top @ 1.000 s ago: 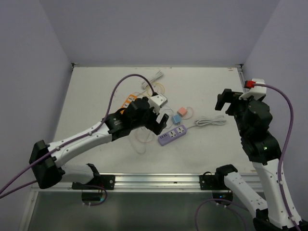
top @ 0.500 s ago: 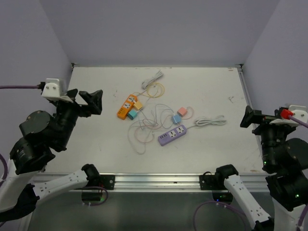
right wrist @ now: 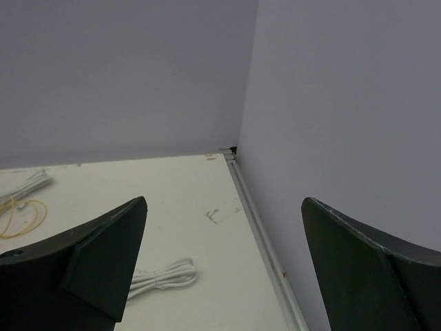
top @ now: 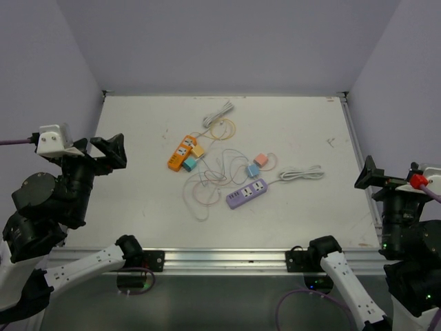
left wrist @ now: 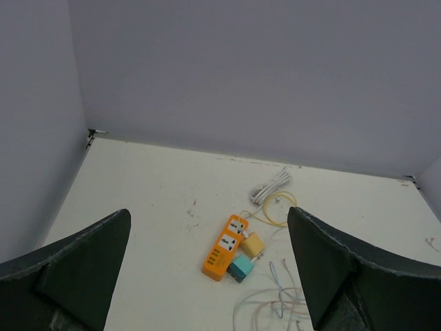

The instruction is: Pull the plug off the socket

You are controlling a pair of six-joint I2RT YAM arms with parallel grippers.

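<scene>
Left pincer (left wrist: 208,215): fingers wide apart, empty, high over left table edge. Right pincer (right wrist: 224,201): also apart, empty, by right wall.

Orange plastic socket strip (top: 179,153) mid-table. Beige cube plug (top: 198,150) and teal cube plug (top: 188,163) touch its side; seated or just beside, cannot tell.

Pale blue cube plug (top: 253,170) lies apart from lilac socket strip (top: 247,194).

Judge plug light, hard, smooth. Strip also light, likely lifts along unless pinned. Pinch plug's flat sides, other pincer holding strip.

Markings too small to read.
</scene>
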